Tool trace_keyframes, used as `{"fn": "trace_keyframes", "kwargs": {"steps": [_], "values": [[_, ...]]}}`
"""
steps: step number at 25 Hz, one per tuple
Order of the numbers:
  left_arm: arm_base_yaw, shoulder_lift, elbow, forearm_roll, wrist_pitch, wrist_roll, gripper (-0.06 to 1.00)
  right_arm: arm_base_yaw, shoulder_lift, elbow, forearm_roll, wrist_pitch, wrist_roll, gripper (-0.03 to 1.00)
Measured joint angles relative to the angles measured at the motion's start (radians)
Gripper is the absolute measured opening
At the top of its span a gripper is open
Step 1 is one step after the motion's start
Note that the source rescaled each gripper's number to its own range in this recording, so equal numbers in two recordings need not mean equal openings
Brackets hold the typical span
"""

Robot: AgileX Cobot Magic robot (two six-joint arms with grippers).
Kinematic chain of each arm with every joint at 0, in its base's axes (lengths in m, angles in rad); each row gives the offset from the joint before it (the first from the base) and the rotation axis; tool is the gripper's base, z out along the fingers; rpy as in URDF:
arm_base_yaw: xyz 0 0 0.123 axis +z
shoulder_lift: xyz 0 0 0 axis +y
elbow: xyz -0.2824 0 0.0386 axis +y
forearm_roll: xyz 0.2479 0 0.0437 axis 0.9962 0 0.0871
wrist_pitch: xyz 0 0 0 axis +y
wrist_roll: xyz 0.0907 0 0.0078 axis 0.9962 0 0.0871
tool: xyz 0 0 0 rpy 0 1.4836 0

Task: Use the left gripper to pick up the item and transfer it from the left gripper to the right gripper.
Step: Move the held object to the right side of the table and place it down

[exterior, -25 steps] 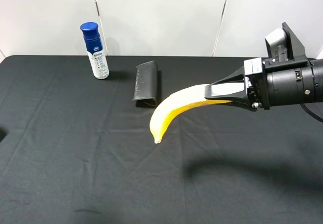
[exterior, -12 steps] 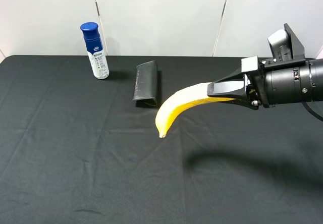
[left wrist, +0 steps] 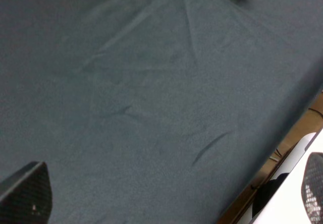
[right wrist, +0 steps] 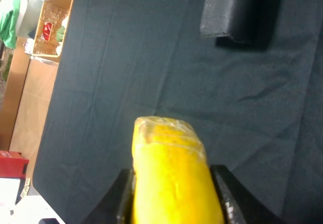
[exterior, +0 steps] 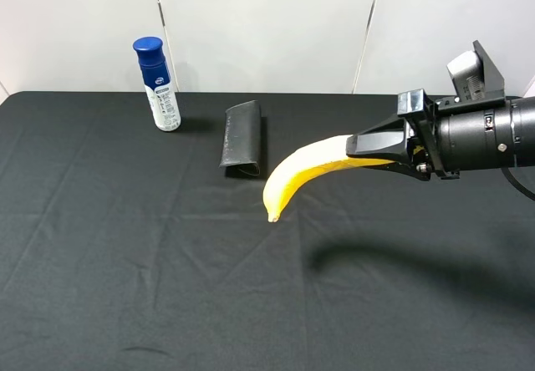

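Observation:
The yellow banana hangs in the air above the black table, its free tip pointing down and to the left. My right gripper is shut on its other end, reaching in from the right. The right wrist view shows the banana clamped between both fingers. My left gripper is out of the exterior high view. In its wrist view its fingertips stand wide apart and empty over bare black cloth near the table's edge.
A blue-capped white bottle stands at the back left. A folded black pouch lies at the back middle, just behind the banana's tip; it also shows in the right wrist view. A wicker basket sits beyond the table.
My right gripper has drawn the banana a little to the right and upward. The left arm's dark edge at the far left of the exterior high view is gone.

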Motion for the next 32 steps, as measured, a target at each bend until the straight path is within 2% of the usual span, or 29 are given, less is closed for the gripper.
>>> {"fn": "trace_keyframes", "kwargs": {"steps": [3, 6, 14, 18, 21, 27, 32], "values": [[0.017, 0.0, 0.0, -0.001, -0.001, 0.003, 1.0, 0.0, 0.0, 0.0, 0.0, 0.0, 0.005, 0.0], [0.114, 0.0, 0.0, -0.001, -0.002, 0.003, 1.0, 0.0, 0.0, 0.0, -0.002, -0.013, 0.035, 0.0], [0.526, 0.0, 0.0, -0.001, -0.002, 0.003, 1.0, -0.001, 0.002, -0.001, -0.063, -0.134, 0.171, 0.0], [0.704, -0.002, 0.0, -0.001, -0.002, 0.003, 1.0, -0.046, 0.037, -0.042, -0.17, -0.108, 0.244, 0.0], [0.802, -0.051, 0.0, -0.001, -0.003, 0.003, 1.0, -0.093, 0.104, -0.111, -0.261, -0.024, 0.297, 0.0], [0.932, -0.105, 0.0, -0.001, -0.002, 0.003, 1.0, -0.159, 0.238, -0.251, -0.352, 0.134, 0.329, 0.0], [0.945, -0.105, 0.0, -0.001, -0.002, 0.003, 1.0, -0.165, 0.323, -0.347, -0.408, 0.168, 0.35, 0.0]]}}
